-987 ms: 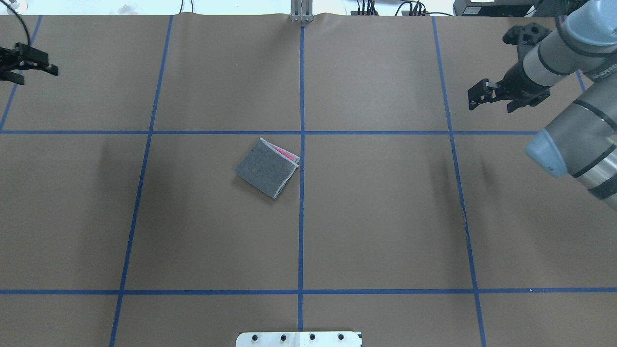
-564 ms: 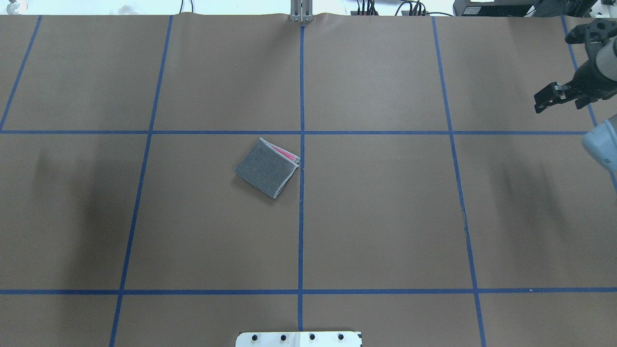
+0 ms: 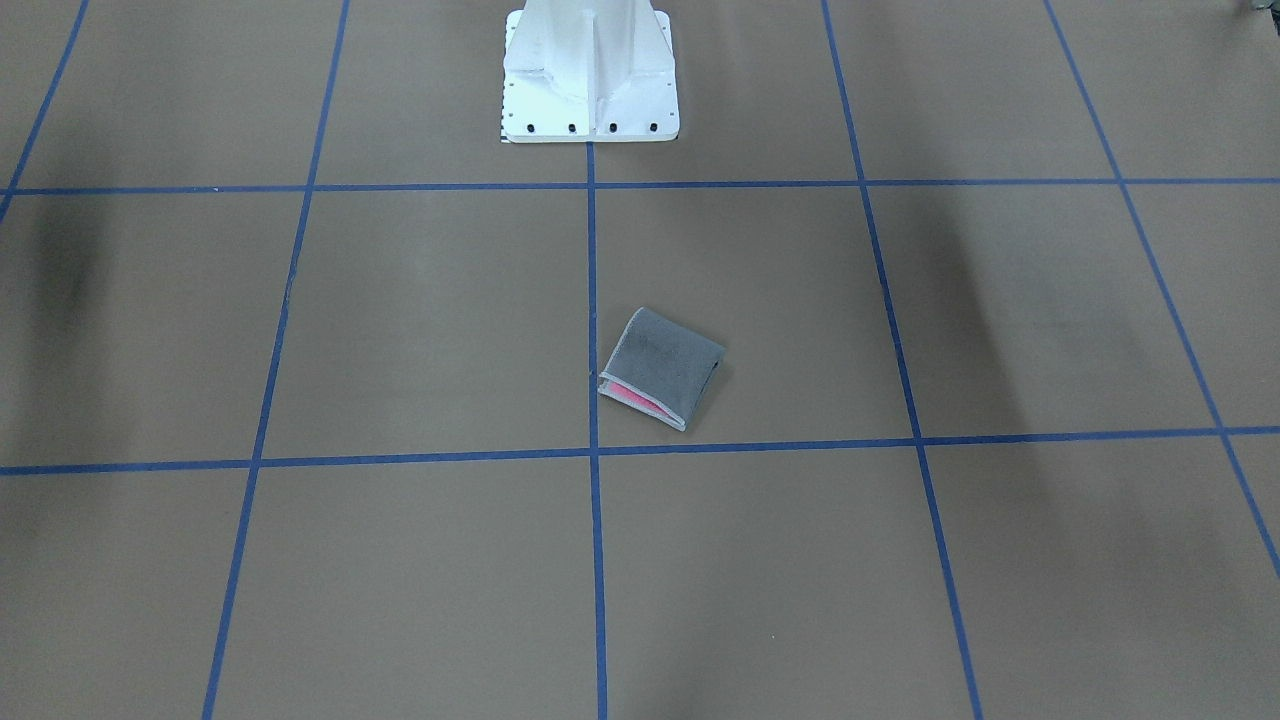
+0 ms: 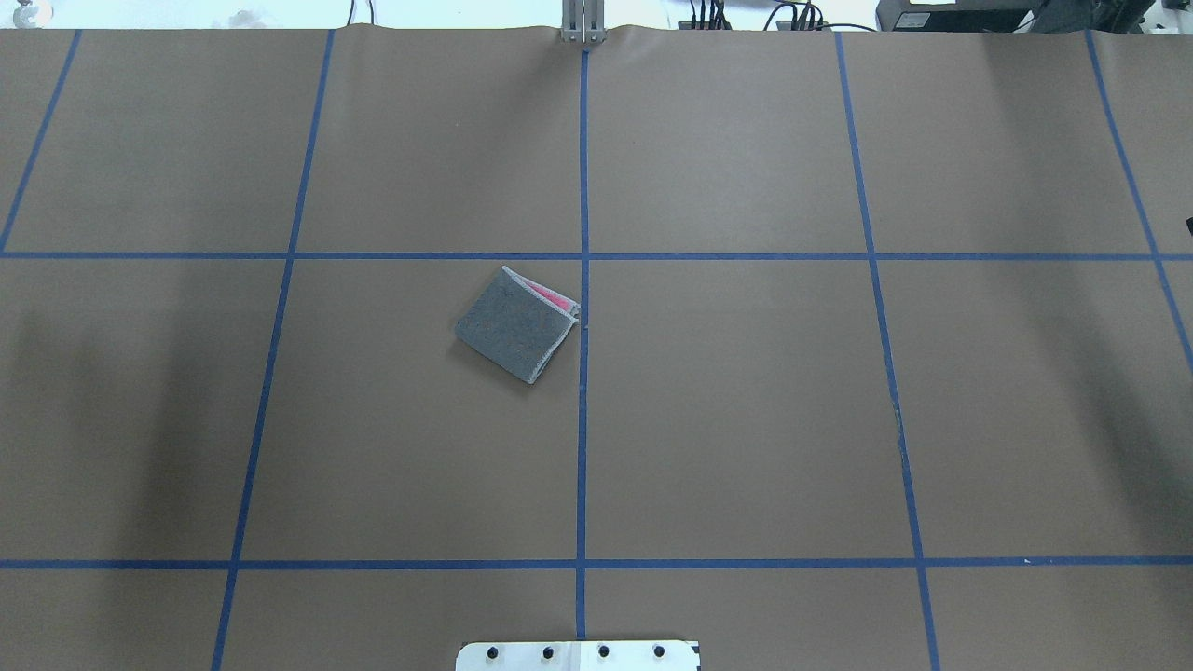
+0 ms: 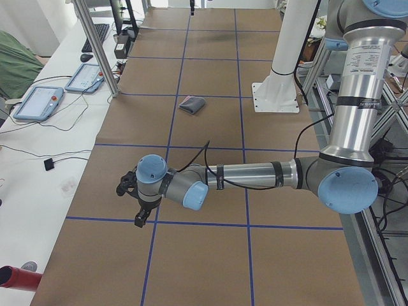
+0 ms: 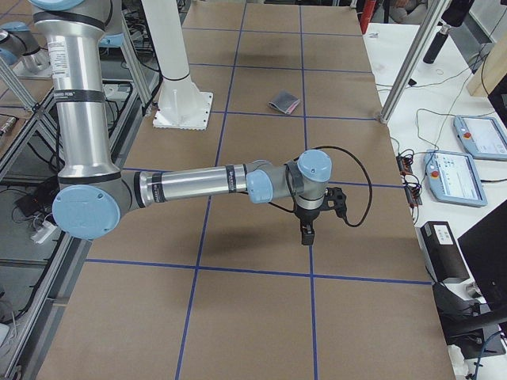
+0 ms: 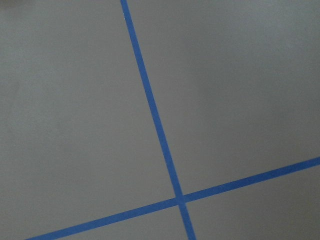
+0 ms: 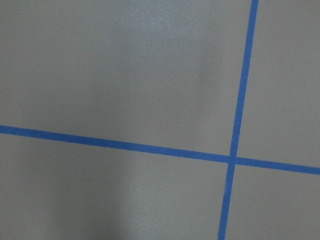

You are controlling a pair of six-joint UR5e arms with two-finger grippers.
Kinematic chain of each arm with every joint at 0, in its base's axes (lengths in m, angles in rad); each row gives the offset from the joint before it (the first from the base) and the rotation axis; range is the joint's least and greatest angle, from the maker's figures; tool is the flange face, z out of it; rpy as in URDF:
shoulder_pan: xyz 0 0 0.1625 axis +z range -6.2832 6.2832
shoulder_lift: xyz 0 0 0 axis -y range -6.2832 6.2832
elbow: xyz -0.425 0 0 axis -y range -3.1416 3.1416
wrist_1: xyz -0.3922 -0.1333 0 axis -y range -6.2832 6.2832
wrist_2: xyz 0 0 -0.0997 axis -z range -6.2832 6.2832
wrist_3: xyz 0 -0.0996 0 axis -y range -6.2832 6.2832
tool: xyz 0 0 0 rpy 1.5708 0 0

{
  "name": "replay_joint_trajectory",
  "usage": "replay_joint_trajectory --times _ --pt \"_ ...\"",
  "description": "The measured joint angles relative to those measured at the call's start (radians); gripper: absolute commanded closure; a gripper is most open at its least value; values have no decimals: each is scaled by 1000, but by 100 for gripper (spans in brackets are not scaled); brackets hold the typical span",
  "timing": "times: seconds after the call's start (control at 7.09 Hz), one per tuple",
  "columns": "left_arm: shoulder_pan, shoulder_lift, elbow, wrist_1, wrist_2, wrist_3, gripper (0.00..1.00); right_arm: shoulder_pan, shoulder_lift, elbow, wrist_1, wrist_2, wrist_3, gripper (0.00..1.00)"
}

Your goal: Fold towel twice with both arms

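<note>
The towel [image 4: 515,326] lies folded into a small square near the table's middle, dark grey face up, with a strip of pink showing at its open far edge. It also shows in the front view [image 3: 662,368] and small in the side views [image 5: 192,104] [image 6: 283,102]. Nothing touches it. My left gripper [image 5: 137,213] hangs well above the table far out to the left, seen only from the side. My right gripper [image 6: 307,233] hangs likewise far out to the right. I cannot tell whether either is open or shut. Both wrist views show only brown paper and blue tape.
The white pedestal base [image 3: 590,100] stands at the robot's edge of the table. Blue tape lines [image 4: 582,419] grid the brown cover. Side benches hold tablets [image 5: 38,102] [image 6: 479,134], cables and aluminium posts [image 5: 95,48].
Both arms swung outward and left the overhead view, the left one first, then the right. The towel has not moved.
</note>
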Motion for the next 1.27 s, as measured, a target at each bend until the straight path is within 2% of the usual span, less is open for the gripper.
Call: replay_joint_trajectory --times 0.28,0.56,0.85,0.99,1.27 --pt "-37 2 -77 114 5 116 0 28 -18 10 9 18 -5 0" --pt "-53 4 -151 236 61 191 0 45 -44 24 8 15 -9 0" --pt "-56 25 -282 456 110 254 0 64 -60 22 -17 20 -45 0" --pt "-52 58 -312 500 122 266 0 85 -68 21 -62 21 -103 0" --pt "-46 87 -257 441 122 270 0 154 -82 30 -198 24 -239 0"
